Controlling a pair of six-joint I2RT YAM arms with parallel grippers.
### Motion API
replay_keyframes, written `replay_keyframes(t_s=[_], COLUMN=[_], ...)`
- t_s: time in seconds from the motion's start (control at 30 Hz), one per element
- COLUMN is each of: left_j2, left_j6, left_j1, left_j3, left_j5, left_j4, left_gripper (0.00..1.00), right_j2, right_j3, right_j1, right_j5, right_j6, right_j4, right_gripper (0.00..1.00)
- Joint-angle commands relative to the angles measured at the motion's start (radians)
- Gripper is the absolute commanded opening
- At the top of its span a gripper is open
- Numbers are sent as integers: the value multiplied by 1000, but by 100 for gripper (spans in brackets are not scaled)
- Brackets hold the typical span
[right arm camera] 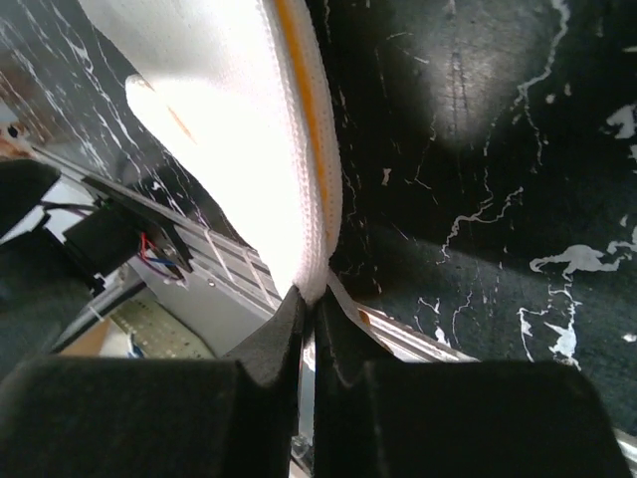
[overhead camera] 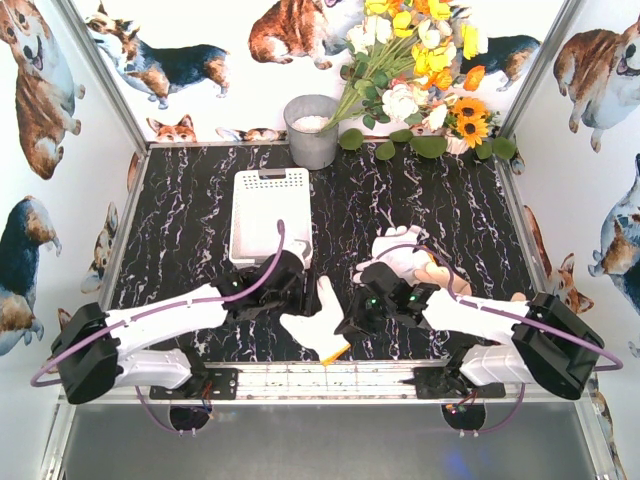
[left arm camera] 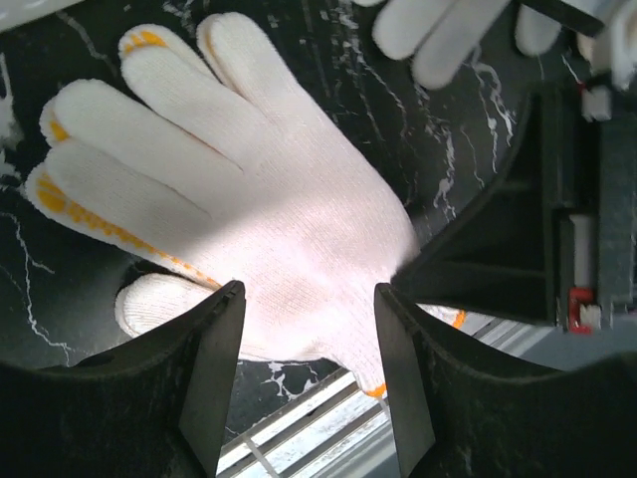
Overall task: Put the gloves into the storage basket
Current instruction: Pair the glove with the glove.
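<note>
Right wrist view shows my right gripper (right arm camera: 307,301) pinched shut on the orange-trimmed cuff edge of the white knit glove (right arm camera: 234,110), probably so that my left gripper can take the glove. My left gripper (left arm camera: 309,304) hangs half open over its palm and holds nothing. Only the top view shows where the glove must go: the storage basket (overhead camera: 268,180), beyond my left gripper, and more gloves (overhead camera: 400,258) at right.

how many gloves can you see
3: a white glove pinched by the right gripper at the near edge, a second white glove and a beige glove by the right arm; more may hide beneath.
</note>
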Motion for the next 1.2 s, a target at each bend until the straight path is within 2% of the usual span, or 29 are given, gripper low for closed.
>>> replay_keyframes(t_s=[0.0,0.2,0.5,0.67,0.87,1.17], left_j2=[-29,-21,-27,36,101,245], left_j6=[129,199,253,283,306,355], left_j1=[-81,-260,-457,-562,-602,-632], left_j3=[-5,-25,-56,-41,-37,4], left_j5=[-56,-225,-457,-548,-559,-625], left_j4=[43,70,153,164,213,205], left_gripper=[50,55,77,81,87,89], right_j2=[-26,-6,23,54,67,44], right_j3=[5,32,65,99,96,57], right_j1=[-3,-39,-73,-77,-78,-78], right_j5=[31,7,-67,-98,-131,-161], right_j6=[122,202,318,357,417,521], right_j4=[-18,-68,-88,-138,-121,-42], right_gripper=[0,0,0,0,0,0])
